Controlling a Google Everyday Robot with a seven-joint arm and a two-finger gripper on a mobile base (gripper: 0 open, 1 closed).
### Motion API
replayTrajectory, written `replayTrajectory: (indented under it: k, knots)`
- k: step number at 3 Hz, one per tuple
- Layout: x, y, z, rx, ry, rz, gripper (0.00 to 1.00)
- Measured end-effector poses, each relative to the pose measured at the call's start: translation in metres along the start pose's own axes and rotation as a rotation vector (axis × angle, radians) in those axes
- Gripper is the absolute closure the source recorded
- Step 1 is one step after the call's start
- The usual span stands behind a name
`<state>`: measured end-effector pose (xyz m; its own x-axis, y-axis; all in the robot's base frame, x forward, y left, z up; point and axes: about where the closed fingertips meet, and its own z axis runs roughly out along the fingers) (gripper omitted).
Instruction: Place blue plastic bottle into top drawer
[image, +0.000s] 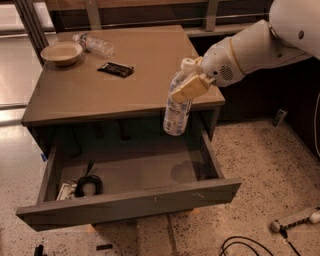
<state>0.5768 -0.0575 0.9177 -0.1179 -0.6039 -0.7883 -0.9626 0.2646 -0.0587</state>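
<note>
Supervisor: Progress on the bottle job, near to far?

Me: Nearest, the top drawer (130, 202) stands pulled out, its flat front panel toward the camera. Inside, a coiled black cable (89, 185) sits in the left front corner with something pale beside it. The right half of the floor is bare.

Supervisor: And the bottle?

Me: The blue plastic bottle (176, 114) hangs in the air in my hand (190, 84), which is clamped on its neck just below the white cap. It tilts slightly, its base above the drawer's right rear part, just in front of the edge of the surface (130, 92). It touches nothing but my hand.

Supervisor: Behind that?

Me: A black wrapper (116, 69), a bowl (62, 52) and a label-less clear bottle (94, 44) lying on its side, all toward the far left and well apart from me.

Supervisor: So what's left?

Me: Picking up and carrying look done. I judge that lowering into the drawer and letting go remain.
</note>
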Motion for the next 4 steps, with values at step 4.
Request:
replayTrajectory:
  k: [4]
  knots:
    - [0.075, 0.041, 0.093, -0.093, -0.054, -0.113, 1.0]
